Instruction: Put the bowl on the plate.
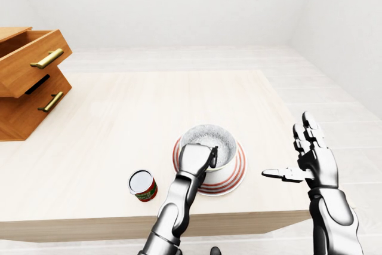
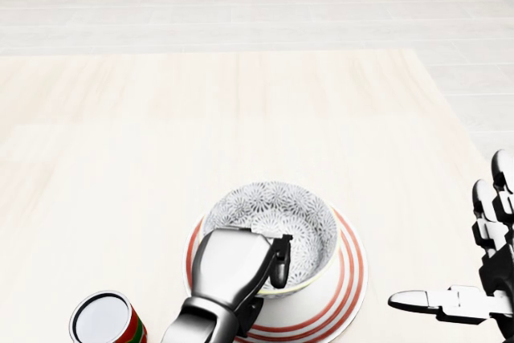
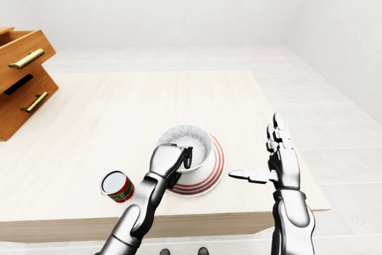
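Pinching lower rim of patterned bowl [image 2: 281, 210] with left hand [image 2: 229, 267] fingers [image 2: 279, 267]; seated on red-striped plate [image 2: 345, 287] near tabletop [image 2: 161, 158] bottom edge. Holding right hand [image 2: 486, 279] fingers [image 2: 426, 300] spread, empty, right of plate.

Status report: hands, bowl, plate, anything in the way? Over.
Left hand shut on bowl rim. Right hand open, off to the right, touching nothing. Bowl looks seated on plate, not yet released. Can at lower left, apart, no obstruction.
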You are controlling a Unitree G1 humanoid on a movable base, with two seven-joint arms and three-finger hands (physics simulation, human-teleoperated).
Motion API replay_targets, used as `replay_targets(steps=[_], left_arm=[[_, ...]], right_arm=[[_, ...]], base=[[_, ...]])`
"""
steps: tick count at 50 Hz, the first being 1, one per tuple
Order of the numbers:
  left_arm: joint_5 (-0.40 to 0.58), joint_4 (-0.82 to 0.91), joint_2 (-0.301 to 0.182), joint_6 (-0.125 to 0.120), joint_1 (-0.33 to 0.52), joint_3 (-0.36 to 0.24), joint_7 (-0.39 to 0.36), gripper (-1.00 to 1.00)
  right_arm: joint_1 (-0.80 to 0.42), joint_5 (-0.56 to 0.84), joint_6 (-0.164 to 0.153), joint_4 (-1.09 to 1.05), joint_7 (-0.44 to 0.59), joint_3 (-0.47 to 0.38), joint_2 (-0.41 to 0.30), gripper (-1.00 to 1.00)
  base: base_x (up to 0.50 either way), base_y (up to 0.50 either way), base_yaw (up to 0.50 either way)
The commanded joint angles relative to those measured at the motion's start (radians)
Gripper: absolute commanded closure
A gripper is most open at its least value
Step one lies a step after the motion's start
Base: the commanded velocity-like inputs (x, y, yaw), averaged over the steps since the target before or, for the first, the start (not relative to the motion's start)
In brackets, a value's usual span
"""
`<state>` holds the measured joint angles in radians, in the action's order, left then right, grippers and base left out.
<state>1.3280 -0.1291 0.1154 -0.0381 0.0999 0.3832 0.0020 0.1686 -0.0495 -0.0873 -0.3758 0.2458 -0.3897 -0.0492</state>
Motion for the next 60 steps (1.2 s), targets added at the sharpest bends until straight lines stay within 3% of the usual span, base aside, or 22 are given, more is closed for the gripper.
replay_targets(steps=[1, 46, 60], left_arm=[[-0.002, 0.010, 0.000, 0.004, -0.001, 0.001, 0.028, 1.00], [0.004, 0.047, -0.001, -0.005, -0.019, 0.010, 0.025, 0.98], [0.003, 0.047, -0.004, -0.007, -0.017, 0.009, 0.026, 0.64]], right_arm=[[-0.001, 0.001, 0.000, 0.003, 0.000, -0.001, 0.001, -1.00], [0.001, 0.006, 0.000, 0.006, -0.004, 0.005, 0.001, -1.00], [0.003, 0.009, 0.000, 0.006, -0.002, 0.007, 0.002, -1.00]], base=[[0.00, 0.00, 0.00], [0.00, 0.00, 0.00], [0.00, 0.00, 0.00]])
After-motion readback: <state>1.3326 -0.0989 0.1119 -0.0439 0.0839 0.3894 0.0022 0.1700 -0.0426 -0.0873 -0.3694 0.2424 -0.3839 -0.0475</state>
